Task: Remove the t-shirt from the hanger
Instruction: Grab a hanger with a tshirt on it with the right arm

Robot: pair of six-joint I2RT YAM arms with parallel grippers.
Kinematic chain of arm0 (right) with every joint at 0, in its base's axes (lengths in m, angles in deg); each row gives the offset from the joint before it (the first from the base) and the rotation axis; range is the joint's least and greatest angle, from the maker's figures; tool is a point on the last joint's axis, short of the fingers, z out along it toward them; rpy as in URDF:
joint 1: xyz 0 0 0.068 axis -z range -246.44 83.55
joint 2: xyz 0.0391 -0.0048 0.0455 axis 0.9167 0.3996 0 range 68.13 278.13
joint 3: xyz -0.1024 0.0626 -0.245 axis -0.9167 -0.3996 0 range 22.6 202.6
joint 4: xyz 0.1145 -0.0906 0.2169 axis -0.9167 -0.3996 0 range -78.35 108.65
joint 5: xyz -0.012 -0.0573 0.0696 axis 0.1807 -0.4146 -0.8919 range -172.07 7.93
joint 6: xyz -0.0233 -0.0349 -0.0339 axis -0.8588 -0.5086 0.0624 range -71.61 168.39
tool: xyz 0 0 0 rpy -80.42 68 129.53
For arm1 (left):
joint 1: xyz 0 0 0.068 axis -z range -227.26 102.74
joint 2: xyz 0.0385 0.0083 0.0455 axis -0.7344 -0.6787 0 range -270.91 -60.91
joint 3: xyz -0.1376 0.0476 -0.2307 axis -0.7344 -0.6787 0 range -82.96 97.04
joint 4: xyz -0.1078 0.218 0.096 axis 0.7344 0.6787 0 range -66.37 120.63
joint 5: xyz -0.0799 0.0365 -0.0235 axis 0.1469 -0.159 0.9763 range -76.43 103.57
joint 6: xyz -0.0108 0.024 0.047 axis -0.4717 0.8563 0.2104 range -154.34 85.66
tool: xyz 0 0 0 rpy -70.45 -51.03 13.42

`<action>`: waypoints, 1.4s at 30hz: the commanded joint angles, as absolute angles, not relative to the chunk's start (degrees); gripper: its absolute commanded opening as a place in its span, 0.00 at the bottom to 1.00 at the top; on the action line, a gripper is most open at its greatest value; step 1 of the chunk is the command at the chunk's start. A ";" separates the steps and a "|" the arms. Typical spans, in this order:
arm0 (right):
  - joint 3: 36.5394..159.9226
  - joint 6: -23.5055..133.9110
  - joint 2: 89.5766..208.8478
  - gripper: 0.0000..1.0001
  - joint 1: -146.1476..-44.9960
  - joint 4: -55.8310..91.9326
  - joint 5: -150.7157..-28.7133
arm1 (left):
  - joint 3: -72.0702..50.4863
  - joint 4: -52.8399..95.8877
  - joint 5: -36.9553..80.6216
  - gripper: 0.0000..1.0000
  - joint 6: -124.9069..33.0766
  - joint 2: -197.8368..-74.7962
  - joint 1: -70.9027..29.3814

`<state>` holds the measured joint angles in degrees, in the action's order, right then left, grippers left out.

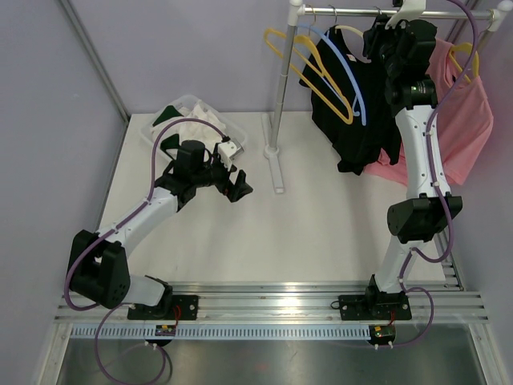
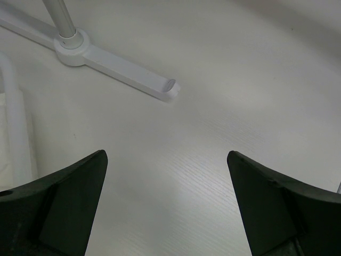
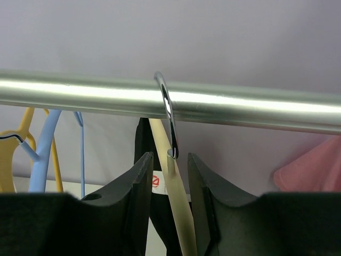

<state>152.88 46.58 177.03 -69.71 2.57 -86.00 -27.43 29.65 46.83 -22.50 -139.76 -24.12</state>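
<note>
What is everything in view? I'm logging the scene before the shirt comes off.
rail: one, silver, back right
t-shirt: one, black, hanging on rail
shirt: one, pink, right end of rail
cream hanger: one, carrying the t-shirt
blue hanger: one, bare, left of cream hanger
yellow hangers: two, one bare far left, one under shirt
bin: one, clear, back left, clothes inside
table: one, white, underneath
left tool: one, black, open over table
right tool: one, black, astride cream hanger's neck
</note>
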 commanded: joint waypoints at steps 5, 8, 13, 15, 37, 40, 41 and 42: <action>156.19 46.37 177.73 0.36 -69.87 5.11 -86.91 | -24.95 28.28 48.20 0.99 -21.86 -139.66 -23.88; 156.45 46.45 177.99 0.33 -69.79 5.02 -87.00 | -24.95 28.29 48.20 0.99 -21.86 -139.75 -23.88; 157.15 46.28 178.52 0.32 -69.87 4.50 -86.91 | -24.87 28.46 48.29 0.99 -21.77 -139.75 -23.88; 157.77 46.28 178.96 0.32 -69.79 3.97 -86.91 | -24.87 28.46 48.29 0.99 -21.85 -139.75 -23.88; 161.99 48.03 178.26 0.00 -69.79 2.38 -86.56 | -24.69 28.55 48.38 0.99 -21.86 -140.01 -23.88; 161.82 50.75 176.68 0.00 -69.96 3.00 -85.68 | -24.43 28.64 47.94 0.99 -21.94 -140.27 -23.88; 161.55 51.11 176.07 0.00 -70.13 3.26 -85.68 | -24.25 28.81 48.02 0.99 -21.94 -140.28 -23.88; 160.86 51.29 175.02 0.00 -70.31 3.96 -85.59 | -24.08 28.90 47.94 0.99 -21.94 -140.45 -23.88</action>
<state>159.00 48.73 180.51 -69.76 -0.42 -86.11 -27.06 30.28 46.83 -22.30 -139.85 -24.12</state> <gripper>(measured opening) 0.076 0.985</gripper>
